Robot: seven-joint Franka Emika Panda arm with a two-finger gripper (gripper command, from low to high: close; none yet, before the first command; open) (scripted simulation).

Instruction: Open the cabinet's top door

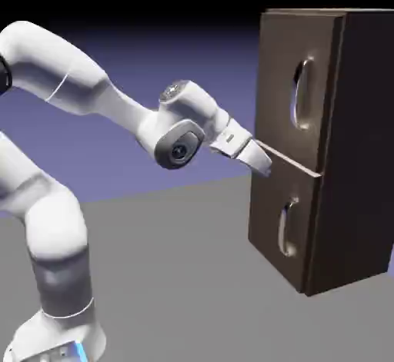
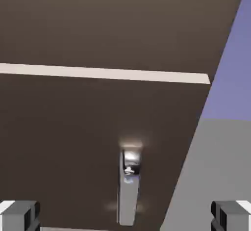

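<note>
door (image 1: 296, 84) shut; claw (image 1: 262, 165) spread wide, empty, seemingly just short of cabinet (image 1: 362, 153) front.

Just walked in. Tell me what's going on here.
A white robot arm is reaching toward a dark brown cabinet whose top door it is meant to open. Its gripper is open and empty, near the pale seam between the two doors. The hand view shows the lower door's handle, not the top one. Both doors look shut.
</note>
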